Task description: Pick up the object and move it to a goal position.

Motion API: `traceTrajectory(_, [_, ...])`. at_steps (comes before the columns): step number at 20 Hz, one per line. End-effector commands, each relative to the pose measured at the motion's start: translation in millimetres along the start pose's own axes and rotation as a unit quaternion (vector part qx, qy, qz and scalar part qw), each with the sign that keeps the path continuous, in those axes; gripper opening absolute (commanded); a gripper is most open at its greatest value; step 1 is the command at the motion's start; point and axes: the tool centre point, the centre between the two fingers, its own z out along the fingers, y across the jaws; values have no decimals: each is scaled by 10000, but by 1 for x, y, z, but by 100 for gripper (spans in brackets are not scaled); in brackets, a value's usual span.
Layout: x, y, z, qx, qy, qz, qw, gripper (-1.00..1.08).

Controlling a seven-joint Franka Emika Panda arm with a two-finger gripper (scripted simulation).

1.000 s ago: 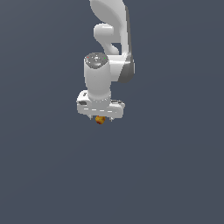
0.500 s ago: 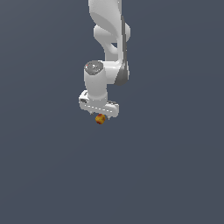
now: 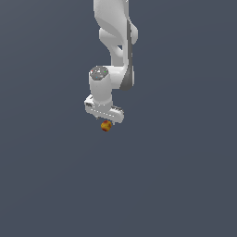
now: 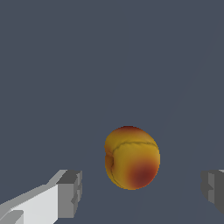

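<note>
The object [image 3: 106,125] is a tiny orange-yellow ball with red patches, just under the white hand in the exterior view. In the wrist view the object [image 4: 132,157] lies between the two grey fingertips [image 4: 70,192], with a gap on each side. My gripper [image 3: 106,121] is open around it and neither finger touches it. In the wrist view the gripper [image 4: 142,189] straddles the object. The white arm [image 3: 113,41] comes down from the top of the exterior view.
A plain dark grey surface [image 3: 176,185] fills the view all around the arm. No other objects or goal marker show.
The hand has shifted slightly down and towards the exterior view's left, and the upper arm has changed its posture. The ball stays just under the hand.
</note>
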Motion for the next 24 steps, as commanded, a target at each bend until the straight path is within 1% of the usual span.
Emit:
traceTrajectory(1, [0, 0, 0, 0, 0, 0, 10000, 100])
traceTrajectory(6, [0, 0, 7, 0, 0, 4, 10000, 100])
traceTrajectory(15, [-2, 1, 44, 0, 0, 18, 10000, 100])
traceTrajectory(20, [-2, 1, 51, 1, 0, 21, 10000, 100])
traceTrajectory(21, [-2, 1, 51, 1, 0, 21, 10000, -100])
traceTrajectory(24, [-2, 1, 51, 1, 0, 21, 10000, -100])
